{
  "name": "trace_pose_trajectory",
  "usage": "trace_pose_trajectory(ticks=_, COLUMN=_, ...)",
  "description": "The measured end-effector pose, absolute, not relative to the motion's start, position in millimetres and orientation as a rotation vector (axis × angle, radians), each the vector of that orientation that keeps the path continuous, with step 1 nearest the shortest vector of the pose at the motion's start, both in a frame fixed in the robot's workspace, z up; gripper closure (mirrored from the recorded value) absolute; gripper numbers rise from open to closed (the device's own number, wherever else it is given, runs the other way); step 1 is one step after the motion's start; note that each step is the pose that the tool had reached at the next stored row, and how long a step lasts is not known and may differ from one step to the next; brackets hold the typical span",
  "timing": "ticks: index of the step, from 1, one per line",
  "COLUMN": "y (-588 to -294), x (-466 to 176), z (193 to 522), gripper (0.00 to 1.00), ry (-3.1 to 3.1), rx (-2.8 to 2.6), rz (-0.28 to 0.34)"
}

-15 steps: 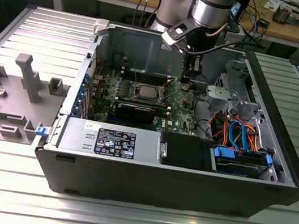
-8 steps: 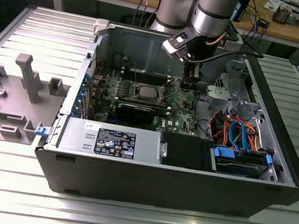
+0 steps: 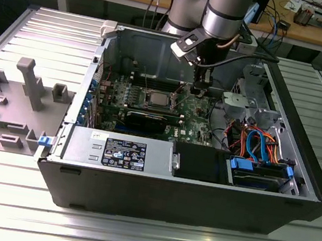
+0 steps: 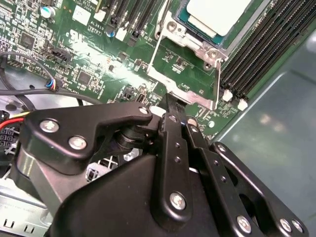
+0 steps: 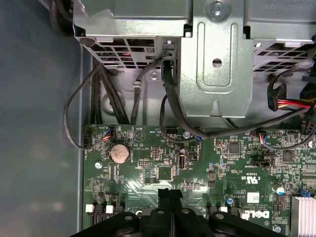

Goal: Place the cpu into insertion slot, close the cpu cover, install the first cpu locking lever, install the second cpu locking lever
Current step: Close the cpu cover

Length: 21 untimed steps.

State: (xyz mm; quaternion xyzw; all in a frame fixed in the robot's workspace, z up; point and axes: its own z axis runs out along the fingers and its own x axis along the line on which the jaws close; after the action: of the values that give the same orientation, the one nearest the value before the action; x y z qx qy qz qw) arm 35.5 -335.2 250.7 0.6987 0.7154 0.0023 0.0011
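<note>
an open black computer case [image 3: 197,201] lies on its side on a ribbed metal desk [image 3: 53,28]. a grey robot arm reaches down into it from the back. the green motherboard [image 3: 201,118] lies flat on the floor of the case.

the claw [image 3: 198,88] hangs low over the motherboard, just beside the insertion slot [image 3: 145,98], on the exterior view's right of it. in both wrist views the claw [image 4: 170,101] [image 5: 170,193] is narrow. its two black fingers [image 4: 174,143] are pressed together with only a thin seam between them. i cannot tell whether anything is pinched in that seam. the tip is right at the silver edge of the socket.

the cpu [image 4: 217,12] lies flat inside the insertion slot, its pale metal top facing up. a silver frame, the cpu cover [image 4: 193,43], stands open, swung up off the chip. thin silver rods [image 4: 154,47] run along two sides of the socket; i cannot tell whether they are latched. long black memory slots [image 4: 256,49] run beside the socket.

in the first wrist view a round coin battery [image 5: 119,153] sits on the board. black cables [image 5: 168,108] lead up to a grey metal drive cage [image 5: 212,59].

in the exterior view a silver power supply [image 3: 119,150] fills the near side of the case. a grey plastic fixture tray [image 3: 9,101] rests on the desk at the exterior view's left.
</note>
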Motion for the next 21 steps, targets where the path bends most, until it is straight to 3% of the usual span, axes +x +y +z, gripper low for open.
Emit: trace_pose_trajectory(ticks=21, y=-335.2, x=32.8, z=250.6, gripper=0.89, ry=2.246, rx=2.194, rz=0.008)
